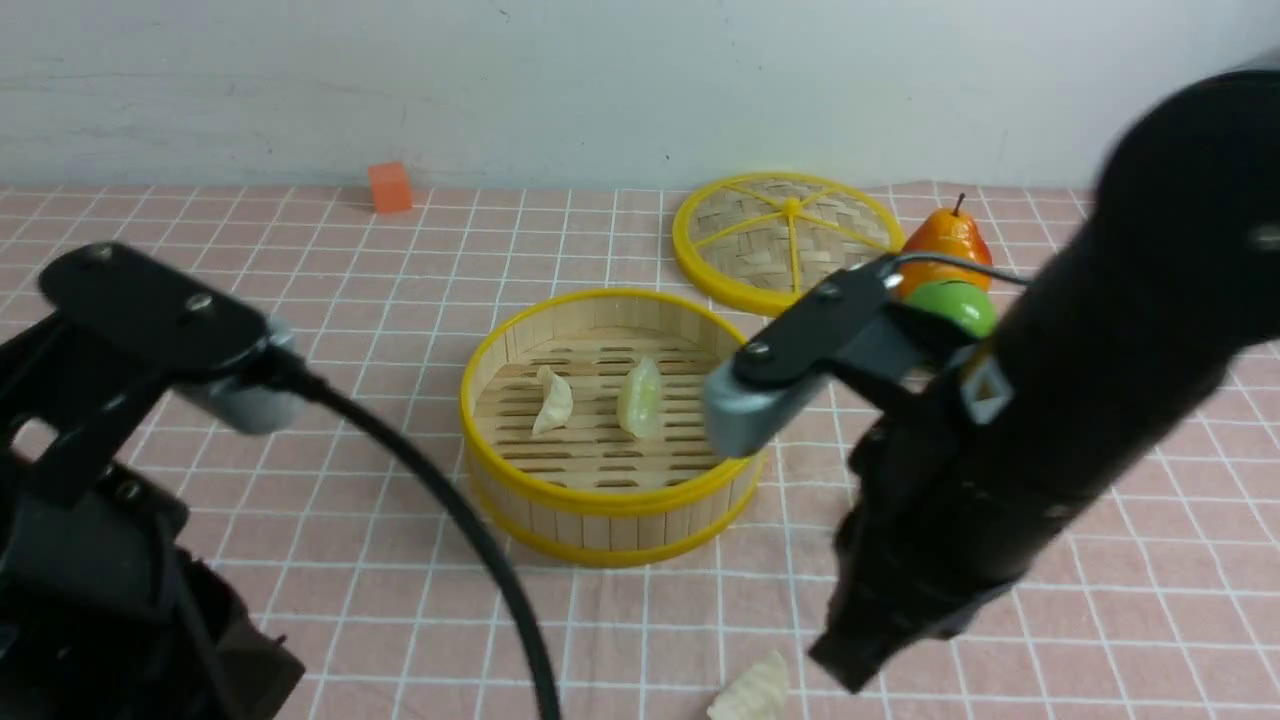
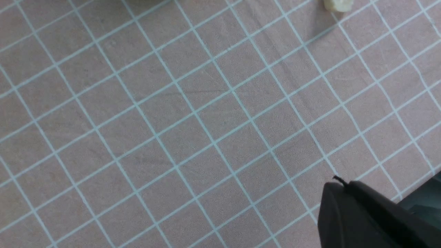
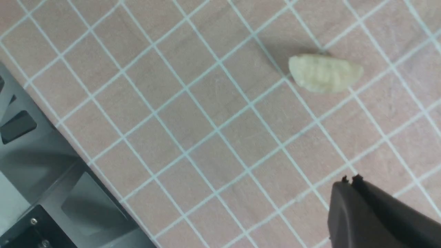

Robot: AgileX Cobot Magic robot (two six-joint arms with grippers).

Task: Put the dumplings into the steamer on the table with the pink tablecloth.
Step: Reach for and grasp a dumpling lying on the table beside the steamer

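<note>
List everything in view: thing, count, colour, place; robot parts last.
steamer: one, bamboo with yellow rims, mid-table
dumplings: three, pale cream to green; two in the steamer, one on the cloth near the robot
lid: one, woven, yellow rim, behind the steamer, rightward
toy pear: one, orange-red, right of the lid
green object: one, in front of the pear, partly hidden
cube: one, orange, far left by the wall
tablecloth: one, pink with white grid
left fingers: black, shut, over cloth
right fingers: black, shut, near the loose dumpling
</note>
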